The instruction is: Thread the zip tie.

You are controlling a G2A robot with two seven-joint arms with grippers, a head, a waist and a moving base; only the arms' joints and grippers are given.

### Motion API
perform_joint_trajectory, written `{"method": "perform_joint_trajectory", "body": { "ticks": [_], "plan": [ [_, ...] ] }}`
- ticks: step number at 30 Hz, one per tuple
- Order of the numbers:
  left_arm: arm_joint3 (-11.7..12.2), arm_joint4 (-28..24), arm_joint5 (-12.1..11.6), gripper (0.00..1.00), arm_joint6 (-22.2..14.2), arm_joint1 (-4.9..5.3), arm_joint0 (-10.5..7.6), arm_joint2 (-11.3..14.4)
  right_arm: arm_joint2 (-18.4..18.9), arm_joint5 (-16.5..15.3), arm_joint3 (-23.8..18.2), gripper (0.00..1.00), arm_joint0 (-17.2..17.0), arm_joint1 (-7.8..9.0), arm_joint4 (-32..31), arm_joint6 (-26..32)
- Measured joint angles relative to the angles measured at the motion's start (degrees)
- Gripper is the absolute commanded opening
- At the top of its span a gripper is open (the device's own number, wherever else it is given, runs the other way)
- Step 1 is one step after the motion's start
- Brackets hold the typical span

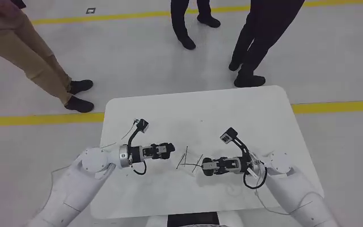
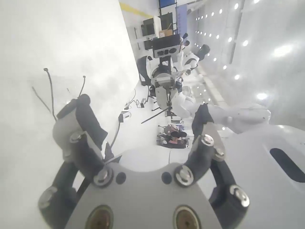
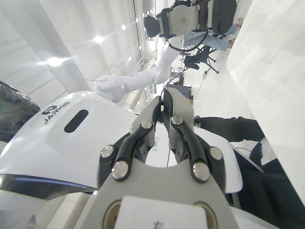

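A loose cluster of black zip ties [image 1: 188,160] lies on the white table [image 1: 255,113], toward its 6 o'clock edge, between the two arms. The left gripper [image 1: 169,148], at the ties' 9 o'clock and just short of them, is spread wide and empty. The right gripper [image 1: 202,166], at their 4 o'clock, touches the cluster, its fingers [image 3: 176,103] drawn narrow (whether a tie is pinched between them cannot be told).

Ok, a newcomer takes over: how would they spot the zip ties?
On the white table, the left gripper and right gripper face each other near its front. The zip ties lie crossed between them: thin black strips, longer than the specks farther back.
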Motion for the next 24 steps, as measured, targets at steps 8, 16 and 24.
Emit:
{"method": "perform_joint_trajectory", "body": {
  "ticks": [8,16,24],
  "plan": [
    [8.6,-13.7,-0.6,1.0,-10.9,-2.54,-4.31,5.2,-3.1,0.0,2.8,0.0,2.9,-1.43,4.0,3.9],
    [12.0,-16.3,-0.6,1.0,-15.1,-3.64,-6.38,6.8,-5.0,0.0,4.0,0.0,4.2,-2.07,3.8,3.9],
    [14.3,-19.0,0.4,1.0,-15.7,-4.48,-7.07,8.9,-7.2,0.4,5.0,0.0,4.8,-2.57,2.5,0.0]
  ]
}}
